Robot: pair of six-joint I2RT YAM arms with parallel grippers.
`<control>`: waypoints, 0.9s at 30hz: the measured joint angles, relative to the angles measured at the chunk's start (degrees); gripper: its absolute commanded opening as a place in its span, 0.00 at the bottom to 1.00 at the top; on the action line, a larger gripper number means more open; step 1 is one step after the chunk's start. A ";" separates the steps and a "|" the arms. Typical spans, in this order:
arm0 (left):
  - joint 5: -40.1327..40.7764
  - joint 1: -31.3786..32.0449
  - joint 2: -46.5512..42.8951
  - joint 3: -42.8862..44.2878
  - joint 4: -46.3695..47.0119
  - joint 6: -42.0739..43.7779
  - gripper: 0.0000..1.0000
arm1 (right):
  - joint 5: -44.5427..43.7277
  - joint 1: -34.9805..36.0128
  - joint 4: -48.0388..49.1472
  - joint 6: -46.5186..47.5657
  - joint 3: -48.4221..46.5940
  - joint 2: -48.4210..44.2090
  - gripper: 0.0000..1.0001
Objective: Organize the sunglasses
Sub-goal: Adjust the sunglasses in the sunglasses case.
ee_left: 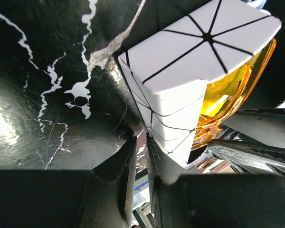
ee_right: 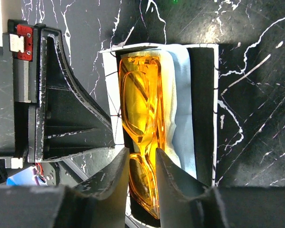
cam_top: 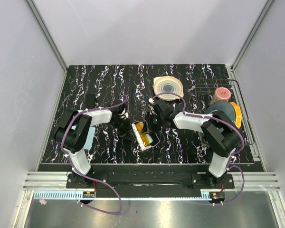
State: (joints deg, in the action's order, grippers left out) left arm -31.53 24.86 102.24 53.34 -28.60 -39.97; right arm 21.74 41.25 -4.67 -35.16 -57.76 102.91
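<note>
Black marbled table [cam_top: 104, 80]; ringed cream bowl [cam_top: 168, 88] upper centre; wire rack [cam_top: 248, 128] at right edge holding pink cup [cam_top: 222, 93], teal plate [cam_top: 220, 109], orange plate [cam_top: 237, 115]; pale blue cloth [cam_top: 89, 137] centre-left.

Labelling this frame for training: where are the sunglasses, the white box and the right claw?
sunglasses [ee_right: 137, 107], right wrist view, upper amber lens.
white box [ee_left: 180, 59], left wrist view, its white lined face.
right claw [ee_right: 142, 156], right wrist view, midway between its fingertips.
</note>
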 measured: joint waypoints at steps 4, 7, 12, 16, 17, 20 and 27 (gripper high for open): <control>0.02 0.00 0.00 0.02 0.00 0.00 0.19 | -0.24 0.00 -0.46 0.90 -0.24 -0.11 0.23; 0.04 0.04 0.00 0.02 -0.02 0.02 0.19 | 0.24 0.00 -0.72 1.29 -0.70 0.09 0.19; 0.07 0.04 0.00 0.04 -0.04 0.04 0.19 | 1.49 0.00 -0.28 1.81 -1.14 1.20 0.05; 0.13 0.04 0.09 0.17 -0.24 0.11 0.18 | 2.62 -0.02 0.46 1.97 -1.31 1.75 0.00; 0.13 0.04 0.15 0.24 -0.31 0.15 0.18 | 3.02 -0.04 0.55 2.01 -1.55 2.03 0.00; 0.13 0.04 0.26 0.44 -0.52 0.48 0.18 | 4.15 -0.20 0.96 2.19 -1.84 2.71 0.00; 0.31 0.04 0.31 0.66 -0.94 0.92 0.18 | 7.82 -1.31 3.91 1.33 -0.94 3.56 0.00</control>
State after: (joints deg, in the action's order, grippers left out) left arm -31.22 24.91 102.54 54.00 -29.54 -39.05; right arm 29.56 39.94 -0.75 -33.82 -58.70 106.48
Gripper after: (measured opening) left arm 0.186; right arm 0.011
